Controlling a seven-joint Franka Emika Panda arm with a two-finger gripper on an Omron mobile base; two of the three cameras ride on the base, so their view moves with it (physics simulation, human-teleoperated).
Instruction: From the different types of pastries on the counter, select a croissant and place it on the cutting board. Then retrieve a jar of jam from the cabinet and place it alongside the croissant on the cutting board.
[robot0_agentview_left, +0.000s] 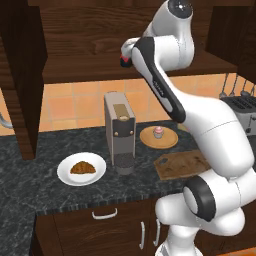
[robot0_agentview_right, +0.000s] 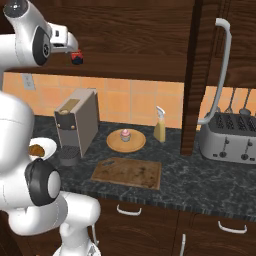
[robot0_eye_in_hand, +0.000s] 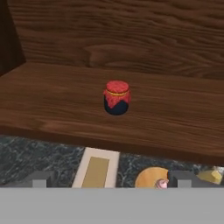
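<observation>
Landmark: the tall grey-brown box-shaped coffee machine (robot0_agentview_left: 120, 131) standing on the dark speckled stone counter (robot0_agentview_left: 30, 170).
Croissant: the small golden-brown crescent-shaped croissant (robot0_agentview_left: 82, 168) lies on a round white plate (robot0_agentview_left: 65, 172), just left of the coffee machine and a little nearer the counter's front edge.
Cupcake: a small pink-frosted cupcake (robot0_agentview_right: 125, 135) sits in the middle of a round light-wood plate (robot0_agentview_right: 114, 144), just right of the coffee machine.
Cutting board: the flat rectangular brown wooden cutting board (robot0_agentview_right: 127, 173) lies bare on the counter, right of the coffee machine and in front of the cupcake's plate.
Jar of jam: the small squat dark jar with a red lid (robot0_eye_in_hand: 117, 98) stands upright on the wide plank shelf of the dark brown wooden cabinet (robot0_eye_in_hand: 52, 96), above the coffee machine.
Fingers: the two small dark fingers (robot0_eye_in_hand: 109, 183) of the white arm's hand stand wide apart, holding nothing; they hover short of the jar, level with the shelf's front edge, above the coffee machine.
Other things: a yellowish spray bottle (robot0_agentview_right: 160, 126) and a silver toaster (robot0_agentview_right: 227, 141) stand far right of the coffee machine.
</observation>
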